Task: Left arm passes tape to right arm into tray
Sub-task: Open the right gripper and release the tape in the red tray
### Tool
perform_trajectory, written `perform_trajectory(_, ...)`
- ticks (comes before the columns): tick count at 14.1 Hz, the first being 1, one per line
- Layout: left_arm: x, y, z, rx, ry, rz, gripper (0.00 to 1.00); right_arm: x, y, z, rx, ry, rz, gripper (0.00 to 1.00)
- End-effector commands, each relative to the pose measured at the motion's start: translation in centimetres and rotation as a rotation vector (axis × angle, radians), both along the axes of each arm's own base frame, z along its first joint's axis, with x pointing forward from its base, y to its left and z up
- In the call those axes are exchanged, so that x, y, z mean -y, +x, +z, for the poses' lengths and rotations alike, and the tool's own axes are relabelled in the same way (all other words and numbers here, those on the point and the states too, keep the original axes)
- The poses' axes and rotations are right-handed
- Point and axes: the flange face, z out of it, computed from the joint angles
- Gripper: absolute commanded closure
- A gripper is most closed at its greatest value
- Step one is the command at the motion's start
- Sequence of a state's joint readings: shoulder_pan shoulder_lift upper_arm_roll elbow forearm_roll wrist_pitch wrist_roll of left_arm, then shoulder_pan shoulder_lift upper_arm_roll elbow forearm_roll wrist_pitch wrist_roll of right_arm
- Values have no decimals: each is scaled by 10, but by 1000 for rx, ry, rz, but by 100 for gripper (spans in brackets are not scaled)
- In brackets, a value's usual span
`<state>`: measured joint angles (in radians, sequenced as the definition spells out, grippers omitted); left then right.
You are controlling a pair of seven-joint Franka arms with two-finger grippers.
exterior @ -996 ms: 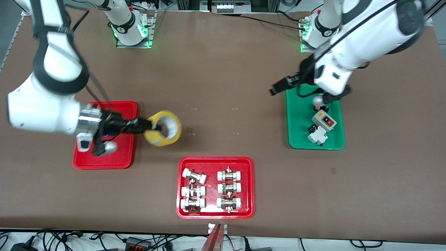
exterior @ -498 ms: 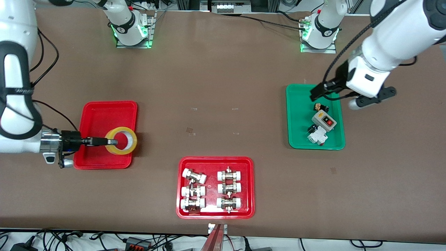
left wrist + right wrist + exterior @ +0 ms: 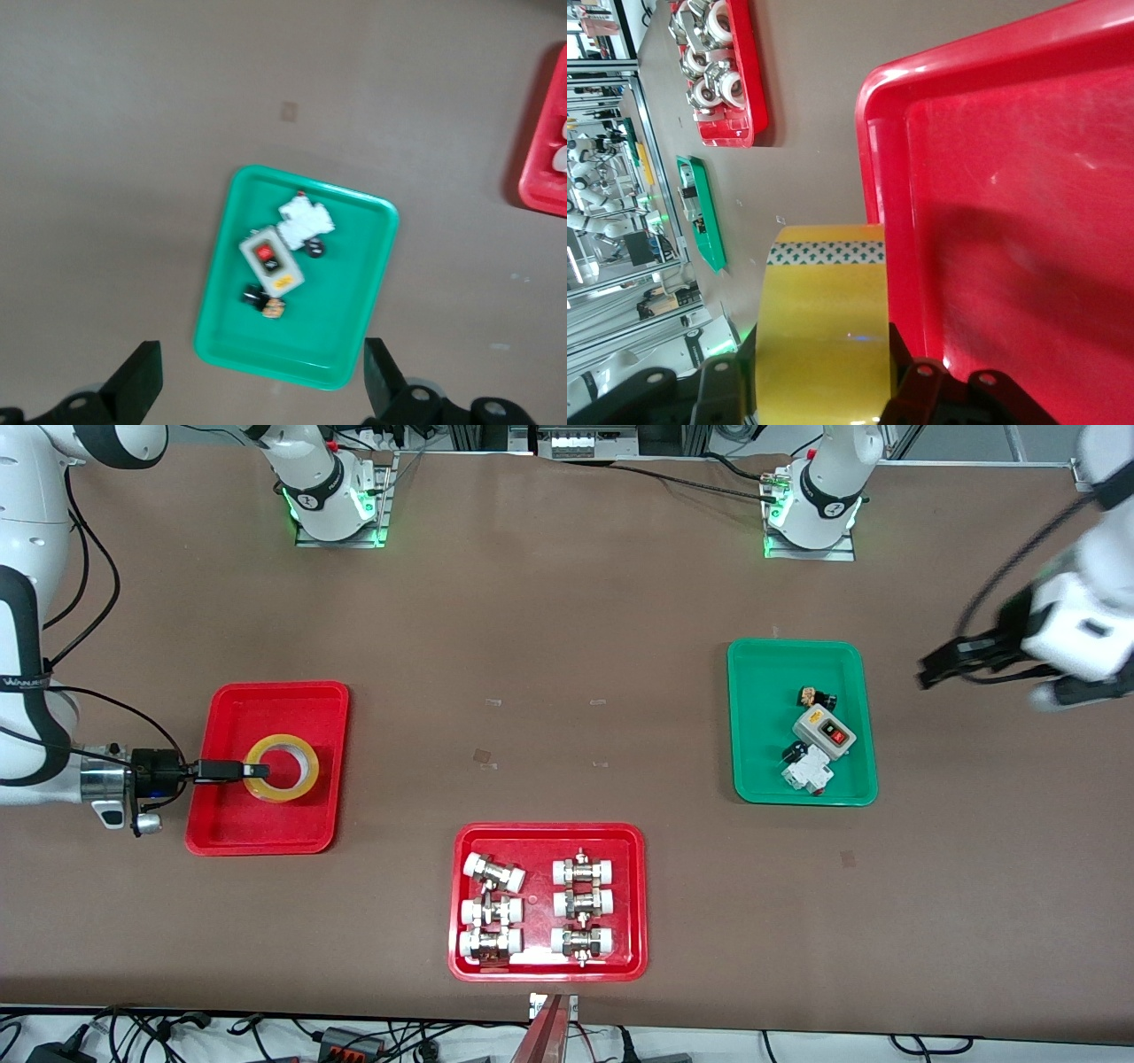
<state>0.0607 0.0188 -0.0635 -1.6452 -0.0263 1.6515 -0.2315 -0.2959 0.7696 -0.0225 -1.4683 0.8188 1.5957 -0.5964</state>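
Front view: the right arm (image 3: 35, 691) reaches in from its end of the brown worktop (image 3: 567, 646), its wrist level and low. The right gripper (image 3: 239, 770) is at the edge of the tray (image 3: 232, 828), a plain red tray near the right arm's end of the worktop. Its jaws are closed on the wall of the tape (image 3: 282, 767), a yellow roll with a white inner core. The tape is held above the tray, with the red floor visible through its open centre.

Right wrist view: the tape (image 3: 826, 319) fills the space between the two black fingers (image 3: 908, 394), which press on it from both sides. The tray (image 3: 992, 177) rim runs just beside the roll.

Front view: the left arm (image 3: 1085, 615) is raised over bare worktop at its own end of the table, well apart from the tape. The left gripper (image 3: 935, 670) holds nothing.

Left wrist view: the jaws of the left gripper (image 3: 257, 390) stand wide apart and empty. Beneath them is the green tray (image 3: 354, 301), which holds a grey switch box (image 3: 271, 260) with a red button and some small parts.

Front view: a second red tray (image 3: 547, 833), nearest the front camera, carries six white-capped metal fittings (image 3: 580, 908) in two rows. The green tray (image 3: 762, 717) lies toward the left arm's end.
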Motion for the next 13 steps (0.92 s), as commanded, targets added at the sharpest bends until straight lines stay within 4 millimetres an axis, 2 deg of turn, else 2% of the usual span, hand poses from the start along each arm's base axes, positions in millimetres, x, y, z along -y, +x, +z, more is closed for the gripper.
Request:
perform_trajectory(1, -35, -14, 11, 2, 25, -113, 0, 18, -7, -12, 25, 31, 36, 72)
perform_trajectory(3, -39, -15, 12, 0, 37, -118, 0, 28, -12, -23, 28, 7, 64, 72)
perform_trajectory(6, -23, -15, 16, -3, 43, -142, 0, 39, -17, -32, 20, -2, 63, 72)
perform_trajectory(10, -23, -13, 21, -3, 46, -149, 0, 49, -21, -39, 14, -3, 53, 71)
perform_trajectory(11, -24, -11, 33, 17, 45, -142, 0, 49, -21, -40, 12, -5, 50, 62)
perform_trajectory(12, -24, -12, 30, -10, 41, -139, 0, 51, -21, -41, 12, -21, 47, 23)
perform_trajectory(13, -23, -13, 35, -20, 31, -135, 0, 52, -20, -41, 16, -36, 54, 0)
